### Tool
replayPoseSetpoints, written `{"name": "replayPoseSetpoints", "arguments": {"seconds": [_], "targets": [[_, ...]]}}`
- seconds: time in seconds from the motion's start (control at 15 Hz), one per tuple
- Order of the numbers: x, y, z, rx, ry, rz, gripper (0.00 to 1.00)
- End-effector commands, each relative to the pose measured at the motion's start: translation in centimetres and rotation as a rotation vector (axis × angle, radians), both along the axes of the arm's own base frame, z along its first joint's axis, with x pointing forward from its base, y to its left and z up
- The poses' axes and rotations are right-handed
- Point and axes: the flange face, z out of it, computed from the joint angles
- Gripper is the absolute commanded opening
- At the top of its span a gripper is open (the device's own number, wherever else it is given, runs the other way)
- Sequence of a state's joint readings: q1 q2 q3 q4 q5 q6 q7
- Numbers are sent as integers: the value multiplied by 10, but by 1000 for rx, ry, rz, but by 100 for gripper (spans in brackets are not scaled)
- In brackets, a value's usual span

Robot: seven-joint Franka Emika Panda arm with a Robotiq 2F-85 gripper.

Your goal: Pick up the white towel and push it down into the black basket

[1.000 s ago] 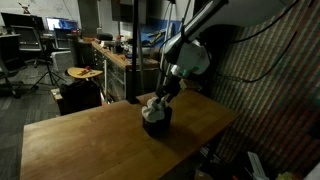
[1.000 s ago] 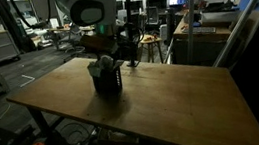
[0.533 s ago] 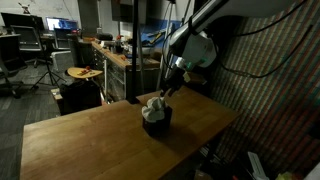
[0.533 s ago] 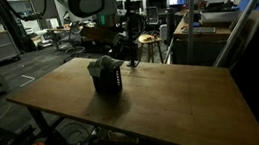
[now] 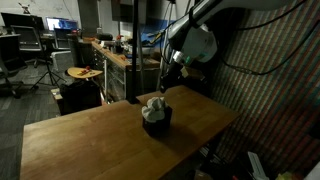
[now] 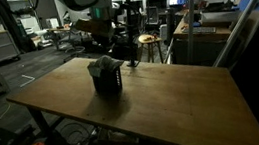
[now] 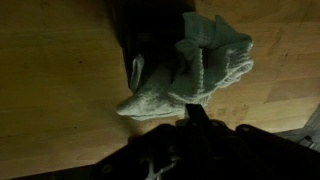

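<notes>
In the black basket [image 5: 157, 125], the white towel [image 5: 153, 106] bunches upward.

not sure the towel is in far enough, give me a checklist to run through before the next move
1. white towel in the black basket: ok, bunched in its top.
2. Towel fully below the rim: not ok, folds stick up above it in the wrist view.
3. Jaws shut and empty: ok.
4. Jaws clear above the towel: ok.
5. Basket upright on the table: ok.
6. How deep the towel reaches inside: cannot tell.
</notes>
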State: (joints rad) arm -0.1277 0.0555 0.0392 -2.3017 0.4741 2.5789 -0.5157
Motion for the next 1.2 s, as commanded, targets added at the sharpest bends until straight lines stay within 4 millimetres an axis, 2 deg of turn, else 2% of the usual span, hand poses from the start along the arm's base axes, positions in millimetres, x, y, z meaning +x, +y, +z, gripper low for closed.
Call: {"name": "replayPoseSetpoints", "arguments": {"seconds": [0.0, 0.87, 1.13], "targets": [[-3, 8, 11, -1, 4, 4, 2], [4, 42, -9, 15, 64, 81, 3], [10, 41, -16, 10, 64, 96, 3]]}}
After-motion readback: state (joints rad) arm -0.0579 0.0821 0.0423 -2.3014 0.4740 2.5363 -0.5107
